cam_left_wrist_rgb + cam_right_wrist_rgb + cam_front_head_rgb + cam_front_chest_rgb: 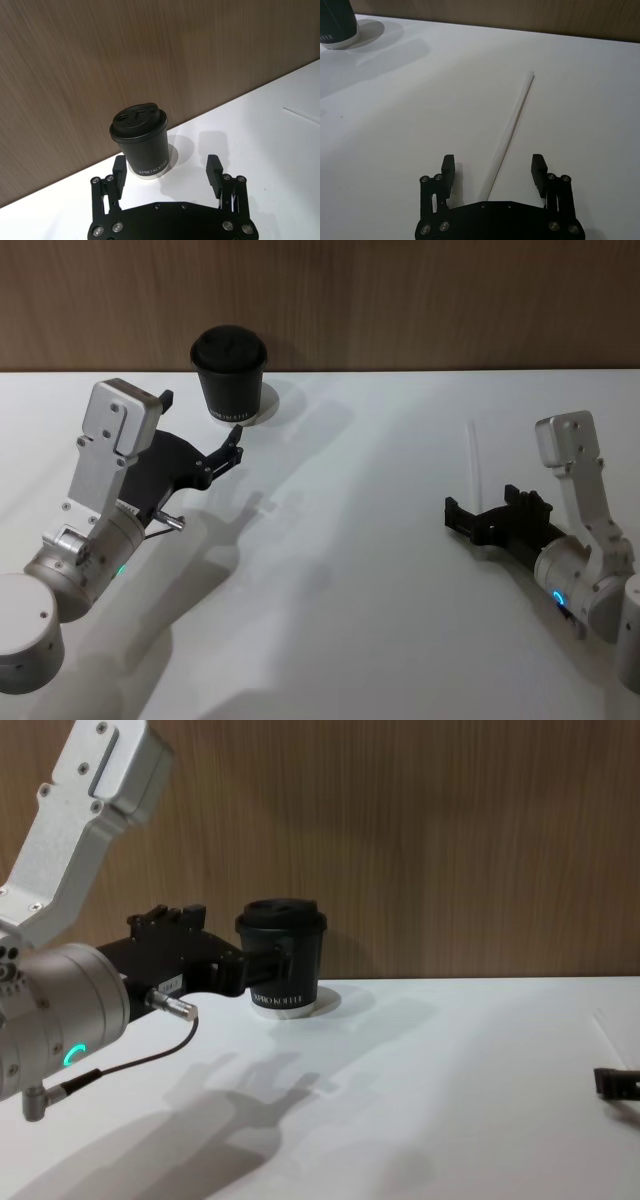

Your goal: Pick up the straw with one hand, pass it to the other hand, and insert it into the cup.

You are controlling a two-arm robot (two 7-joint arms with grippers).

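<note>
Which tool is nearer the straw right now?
Right. The right tool, open, straddles one end of the straw. The left tool, also open, is by the cup, far across from the straw.

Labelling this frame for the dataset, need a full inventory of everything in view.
coffee cup: 1, black with a black lid and white lettering, upright at the far edge of the table, left of centre
straw: 1, white, lying flat on the table's right side
table: 1, white, across the foreground
wall: 1, brown wood grain, behind the table
cable: 1, thin black, hanging under the left arm
left end effector: 1, black on a silver arm, fingers open, close to the cup on its near side
right end effector: 1, black on a silver arm, fingers open on either side of the straw's near end
</note>
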